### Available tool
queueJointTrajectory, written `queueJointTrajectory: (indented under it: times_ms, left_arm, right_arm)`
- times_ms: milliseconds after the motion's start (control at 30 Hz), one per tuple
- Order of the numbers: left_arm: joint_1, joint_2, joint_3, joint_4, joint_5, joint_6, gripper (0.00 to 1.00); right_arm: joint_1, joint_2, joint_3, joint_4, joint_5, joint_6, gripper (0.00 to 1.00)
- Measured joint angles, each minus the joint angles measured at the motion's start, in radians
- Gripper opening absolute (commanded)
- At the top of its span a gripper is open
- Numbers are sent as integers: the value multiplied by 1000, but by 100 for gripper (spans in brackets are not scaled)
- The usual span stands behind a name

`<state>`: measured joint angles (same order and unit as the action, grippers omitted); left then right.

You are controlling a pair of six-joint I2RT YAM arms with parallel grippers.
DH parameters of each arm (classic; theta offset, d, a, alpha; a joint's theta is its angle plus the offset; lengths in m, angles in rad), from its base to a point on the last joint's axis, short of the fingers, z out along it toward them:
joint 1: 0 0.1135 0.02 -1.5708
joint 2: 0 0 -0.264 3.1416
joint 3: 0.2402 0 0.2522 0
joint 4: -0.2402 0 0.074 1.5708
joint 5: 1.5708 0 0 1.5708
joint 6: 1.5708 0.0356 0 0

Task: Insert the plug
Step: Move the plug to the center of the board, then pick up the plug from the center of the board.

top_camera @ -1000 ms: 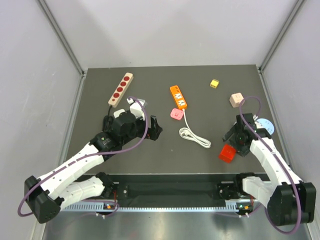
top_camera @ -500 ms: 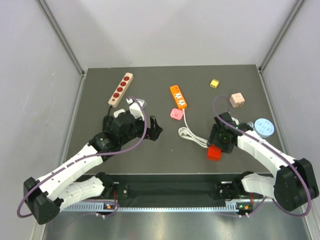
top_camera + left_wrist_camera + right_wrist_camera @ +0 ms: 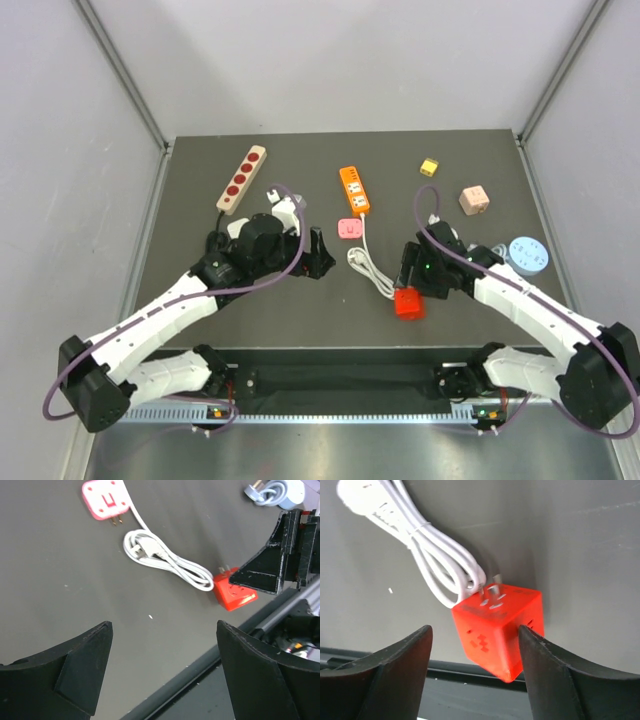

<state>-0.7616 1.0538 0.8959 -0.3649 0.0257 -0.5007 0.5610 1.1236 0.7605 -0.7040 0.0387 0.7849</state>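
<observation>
While the left gripper [image 3: 163, 627] gapes empty, the half-open right gripper's [image 3: 475, 630] unclear hold may let the plug [image 3: 497, 630] slip against the white cord [image 3: 435, 555].

Plug [image 3: 407, 303] beside cord coil [image 3: 368, 268] — strip [image 3: 356, 191] behind.

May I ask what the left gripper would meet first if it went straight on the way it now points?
The left gripper would probably reach bare table first, just short of the coiled white cord, though depth is unclear.
</observation>
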Motion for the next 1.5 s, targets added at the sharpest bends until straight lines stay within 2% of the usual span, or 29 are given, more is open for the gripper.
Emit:
queueJointTrajectory:
  times_ms: [200, 333, 467, 567, 667, 767, 1000, 1233, 1500]
  left_arm:
    - [-2, 53, 14, -1, 67, -65, 86]
    - [-35, 122, 42, 1, 87, -115, 86]
    - [-108, 203, 75, 11, 83, -176, 86]
    - [-173, 284, 127, 4, 32, -212, 91]
    - [-261, 422, 244, -10, -43, -231, 93]
    - [-336, 551, 363, -25, -94, -234, 93]
    - [-427, 758, 530, -66, -162, -233, 96]
    - [-440, 878, 649, -102, -178, -229, 98]
    - [-446, 989, 746, -150, -175, -224, 96]
  right_arm:
    - [3, -46, 8, -49, 89, -18, 78]
    - [-35, -102, 33, -79, 167, -35, 78]
    - [-167, -199, 40, -82, 189, -71, 79]
    - [-303, -274, 40, -82, 182, -95, 81]
    - [-417, -326, 64, -98, 180, -110, 84]
    - [-465, -340, 139, -109, 172, -116, 88]
    - [-494, -386, 324, -112, 146, -117, 100]
    - [-495, -486, 393, -128, 110, -111, 100]
    - [-497, -549, 399, -129, 98, -112, 100]
